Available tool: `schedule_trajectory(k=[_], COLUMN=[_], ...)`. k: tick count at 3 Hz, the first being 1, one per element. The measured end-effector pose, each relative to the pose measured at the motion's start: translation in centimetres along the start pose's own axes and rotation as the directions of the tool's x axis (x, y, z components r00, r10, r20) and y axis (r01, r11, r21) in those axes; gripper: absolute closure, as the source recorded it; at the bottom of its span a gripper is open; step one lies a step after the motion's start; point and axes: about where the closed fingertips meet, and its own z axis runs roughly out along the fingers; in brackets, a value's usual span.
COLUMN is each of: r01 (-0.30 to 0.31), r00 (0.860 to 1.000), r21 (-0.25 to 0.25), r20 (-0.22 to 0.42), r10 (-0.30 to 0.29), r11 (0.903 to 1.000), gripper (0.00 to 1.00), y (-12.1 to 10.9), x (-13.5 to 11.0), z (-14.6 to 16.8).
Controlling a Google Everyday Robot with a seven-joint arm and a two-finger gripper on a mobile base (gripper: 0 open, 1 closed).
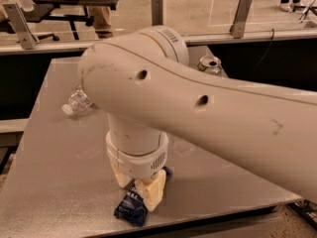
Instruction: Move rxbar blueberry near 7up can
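The rxbar blueberry (pixel 131 206), a dark navy wrapper with white text, lies near the table's front edge. My gripper (pixel 137 186) comes straight down on it. Its cream fingers (pixel 152 192) are still apart, closing around the bar. The bar's near end sticks out below the fingers, and a small corner shows behind them. The 7up can (pixel 210 65), silver with an open top, stands at the table's far right, mostly hidden behind my arm.
A clear plastic water bottle (pixel 76 103) lies on its side at the left of the grey table (pixel 54 182), partly hidden by my arm. My large white arm (pixel 208 113) covers the table's middle and right. Railings and chairs stand beyond the table.
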Motion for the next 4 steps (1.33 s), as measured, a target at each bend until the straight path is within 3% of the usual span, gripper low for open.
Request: schedule_trajectory(k=[1,2,3,4], r01=[0.0,-0.06,-0.195,-0.331], r00=[1.0,0.998,0.981,0.944], r21=[0.0,0.019,0.052,0.089], r20=[0.0,-0.005,0.007,0.038], r10=[0.0,0.06,0.195,0.329], r11=[1.0,0.998,0.9793,0.9394], gripper=[0.85,1.0,1.0,1.0], y=[0.0,0.1,-0.4,-1.6], x=[0.0,1.5,5.1,9.7], z=[-0.4,-1.5,-3.8,-6.2])
